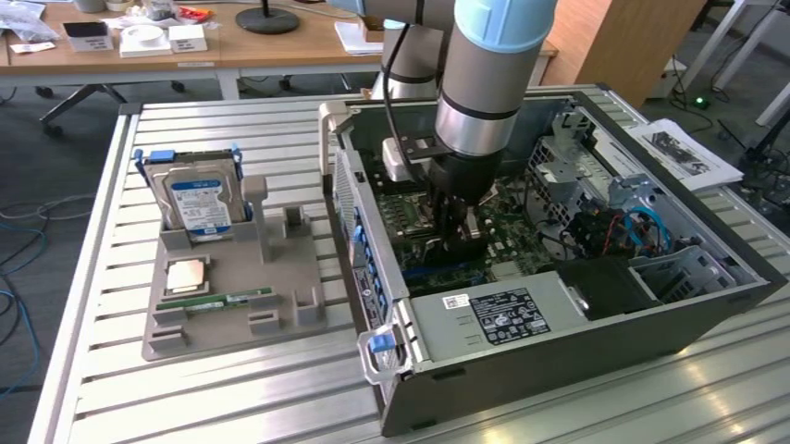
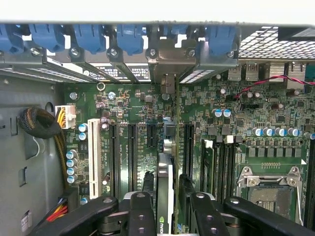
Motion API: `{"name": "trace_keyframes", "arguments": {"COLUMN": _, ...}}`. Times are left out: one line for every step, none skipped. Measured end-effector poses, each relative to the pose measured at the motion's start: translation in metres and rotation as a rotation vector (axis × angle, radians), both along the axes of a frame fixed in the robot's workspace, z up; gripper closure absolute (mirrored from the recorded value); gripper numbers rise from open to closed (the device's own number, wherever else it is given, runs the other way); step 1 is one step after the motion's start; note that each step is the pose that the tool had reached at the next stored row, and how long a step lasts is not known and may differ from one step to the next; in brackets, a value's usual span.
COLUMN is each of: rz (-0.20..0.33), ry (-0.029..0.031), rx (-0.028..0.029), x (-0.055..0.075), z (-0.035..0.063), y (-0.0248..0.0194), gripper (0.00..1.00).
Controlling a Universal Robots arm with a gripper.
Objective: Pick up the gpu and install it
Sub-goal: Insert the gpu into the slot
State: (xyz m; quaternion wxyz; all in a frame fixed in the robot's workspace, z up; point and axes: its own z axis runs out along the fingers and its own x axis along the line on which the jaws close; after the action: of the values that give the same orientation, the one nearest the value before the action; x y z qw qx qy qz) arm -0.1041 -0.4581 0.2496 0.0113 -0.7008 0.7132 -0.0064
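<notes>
In the wrist view the gpu (image 2: 166, 189) appears edge-on as a thin green card with a black cooler block. It stands upright over the motherboard's black expansion slots (image 2: 132, 152). Its silver end bracket (image 2: 168, 73) reaches the rear slot openings under the blue clips (image 2: 130, 38). My gripper (image 2: 170, 212) is shut on the card, with one black finger (image 2: 141, 211) on each side. Whether the card sits fully in a slot I cannot tell. In the exterior view the gripper (image 1: 458, 231) is deep inside the open computer case (image 1: 543, 361), low over the board.
A grey holder (image 1: 222, 319) at the exterior view's left carries a silver hard drive (image 1: 198, 203), a processor chip (image 1: 185, 275) and a memory stick (image 1: 225, 301). Inside the case are a processor socket (image 2: 268, 186), a white slot (image 2: 93, 147) and a cable bundle (image 2: 40, 124).
</notes>
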Motion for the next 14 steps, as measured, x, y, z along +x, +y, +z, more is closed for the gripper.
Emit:
{"name": "trace_keyframes", "arguments": {"rz": 0.000, "ry": -0.0001, "rx": 0.0000, "x": 0.0000, "z": 0.0000, "y": 0.0000, "gripper": 0.66}}
{"name": "trace_keyframes", "arguments": {"rz": 0.000, "ry": 0.0000, "rx": 0.0001, "x": 0.0000, "z": 0.0000, "y": 0.0000, "gripper": 0.66}}
{"name": "trace_keyframes", "arguments": {"rz": 0.000, "ry": -0.0001, "rx": 0.0001, "x": 0.0000, "z": 0.0000, "y": 0.0000, "gripper": 0.67}}
{"name": "trace_keyframes", "arguments": {"rz": 0.000, "ry": 0.0000, "rx": 0.0001, "x": 0.0000, "z": 0.0000, "y": 0.0000, "gripper": 0.73}}
{"name": "trace_keyframes", "arguments": {"rz": 0.000, "ry": 0.0000, "rx": 0.0001, "x": 0.0000, "z": 0.0000, "y": 0.0000, "gripper": 0.73}}
{"name": "trace_keyframes", "arguments": {"rz": 0.000, "ry": -0.0001, "rx": 0.0001, "x": 0.0000, "z": 0.0000, "y": 0.0000, "gripper": 0.74}}
{"name": "trace_keyframes", "arguments": {"rz": 0.000, "ry": 0.0000, "rx": 0.0000, "x": 0.0000, "z": 0.0000, "y": 0.0000, "gripper": 0.74}}
{"name": "trace_keyframes", "arguments": {"rz": 0.000, "ry": 0.0000, "rx": 0.0001, "x": 0.0000, "z": 0.0000, "y": 0.0000, "gripper": 0.74}}
{"name": "trace_keyframes", "arguments": {"rz": 0.000, "ry": 0.0000, "rx": 0.0000, "x": 0.0000, "z": 0.0000, "y": 0.0000, "gripper": 0.74}}
{"name": "trace_keyframes", "arguments": {"rz": 0.000, "ry": 0.0000, "rx": 0.0001, "x": 0.0000, "z": 0.0000, "y": 0.0000, "gripper": 0.74}}
{"name": "trace_keyframes", "arguments": {"rz": 0.000, "ry": 0.0000, "rx": 0.0000, "x": 0.0000, "z": 0.0000, "y": 0.0000, "gripper": 0.74}}
{"name": "trace_keyframes", "arguments": {"rz": 0.000, "ry": 0.0000, "rx": -0.0001, "x": 0.0000, "z": 0.0000, "y": 0.0000, "gripper": 0.74}}
{"name": "trace_keyframes", "arguments": {"rz": 0.000, "ry": 0.0001, "rx": -0.0002, "x": 0.0000, "z": -0.0001, "y": 0.0000, "gripper": 0.74}}
{"name": "trace_keyframes", "arguments": {"rz": 0.000, "ry": 0.0001, "rx": -0.0002, "x": 0.0000, "z": -0.0001, "y": 0.0000, "gripper": 0.74}}
